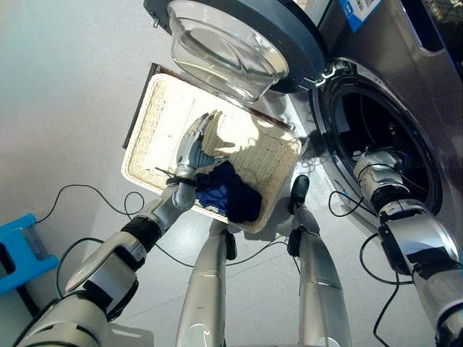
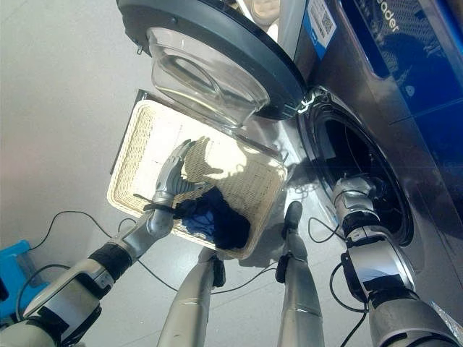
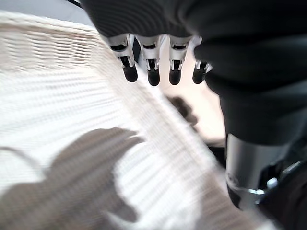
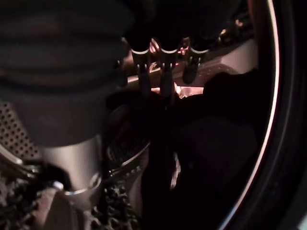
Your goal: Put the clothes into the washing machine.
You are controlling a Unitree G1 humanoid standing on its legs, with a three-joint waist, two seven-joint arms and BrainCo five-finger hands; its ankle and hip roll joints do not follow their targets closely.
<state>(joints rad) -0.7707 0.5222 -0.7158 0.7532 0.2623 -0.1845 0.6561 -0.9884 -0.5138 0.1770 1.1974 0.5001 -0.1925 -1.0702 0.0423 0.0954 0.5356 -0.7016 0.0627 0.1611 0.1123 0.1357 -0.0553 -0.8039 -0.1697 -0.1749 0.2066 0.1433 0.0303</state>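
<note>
One dark blue garment (image 1: 230,194) lies in the wicker basket (image 1: 159,108), at its near end. Just beside it, the left hand (image 1: 194,148) hovers with fingers spread, empty. Right hand (image 4: 163,72) reaches inside the drum, fingers straight.

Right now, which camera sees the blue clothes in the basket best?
The left eye view shows the blue clothes best, bunched at the near end of the wicker basket beside the left robot hand. The right eye view shows the same. The left wrist view shows basket weave; the right wrist view looks into the dark drum.
</note>
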